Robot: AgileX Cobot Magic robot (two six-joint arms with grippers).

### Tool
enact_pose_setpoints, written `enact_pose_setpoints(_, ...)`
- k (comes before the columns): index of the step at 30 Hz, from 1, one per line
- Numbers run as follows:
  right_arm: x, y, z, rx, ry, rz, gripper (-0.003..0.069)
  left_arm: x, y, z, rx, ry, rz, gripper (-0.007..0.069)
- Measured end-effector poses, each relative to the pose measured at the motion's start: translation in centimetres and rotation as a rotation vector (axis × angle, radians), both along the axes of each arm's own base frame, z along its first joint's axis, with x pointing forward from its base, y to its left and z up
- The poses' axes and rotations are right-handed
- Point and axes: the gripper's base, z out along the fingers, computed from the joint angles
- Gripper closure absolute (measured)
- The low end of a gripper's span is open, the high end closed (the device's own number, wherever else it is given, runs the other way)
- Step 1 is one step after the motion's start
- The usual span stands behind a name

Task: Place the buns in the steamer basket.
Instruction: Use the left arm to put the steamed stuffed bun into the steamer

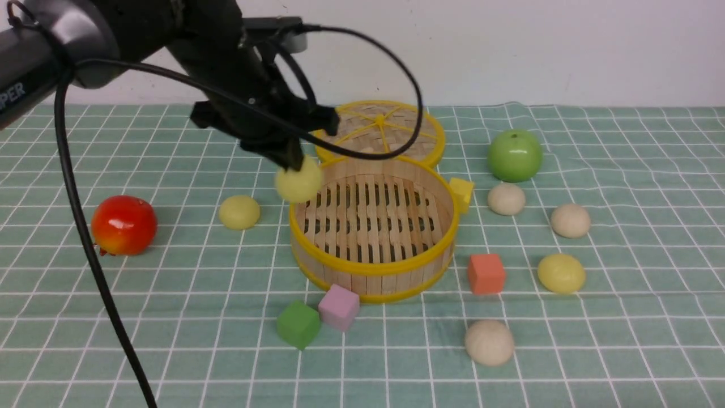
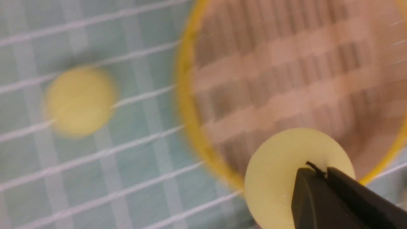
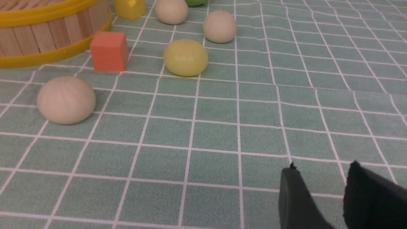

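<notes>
table: pale green cloth (image 1: 170, 351), white grid, slightly wrinkled.
steamer basket (image 1: 362, 283): round, deep, upright wood-strip wall, 2 yellow rims, slatted floor; mid-table.
lid (image 1: 380, 127): flat, woven, yellow rim, spoke pattern; lies just behind the basket.
held bun (image 1: 298, 181): pale yellow, smooth, matte, round; off the table, over the basket's left rim, a bit blurred.
left pincer (image 1: 293, 161): black fingers, tips squeezed together with barely a seam, pinching the top of the held bun.
right pincer (image 3: 322, 165): 2 dark tapered fingers with a clear gap between them and nothing in it; over the cloth, well apart from the buns.
left yellow bun (image 1: 239, 212): smooth dome, on the cloth left of the basket.
right yellow bun (image 1: 561, 273): slightly glossy dome, right of the orange cube (image 1: 486, 273).
beige buns: 3 matte domes with faint pleat lines: back beige bun (image 1: 506, 198), right beige bun (image 1: 570, 220), front beige bun (image 1: 489, 342); all right of the basket.
green apple (image 1: 514, 154): glossy, behind the back beige bun.
red apple (image 1: 123, 224): glossy, far left.
cubes: matte foam; yellow cube (image 1: 461, 192) just beside the basket's right wall; pink cube (image 1: 338, 306) and green cube (image 1: 298, 324) touching, by the front wall.
</notes>
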Motion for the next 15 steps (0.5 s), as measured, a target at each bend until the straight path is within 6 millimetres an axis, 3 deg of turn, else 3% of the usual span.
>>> enact_pose_setpoints(3,0.0,0.0,0.0,0.000,0.000,0.000,0.0419,1.0,-1.0,-1.6,-0.055,0.008,-0.020,0.0638)
enact_pose_setpoints(12,0.0,0.0,0.0,0.000,0.000,0.000,0.0419,3.5,-2.1,-9.1,-0.027,0.136,-0.012,0.0630)
enact_pose_setpoints(15,0.0,0.0,0.0,0.000,0.000,0.000,0.0419,3.6,-2.1,-9.7,-0.023,0.147,-0.011,0.0622)
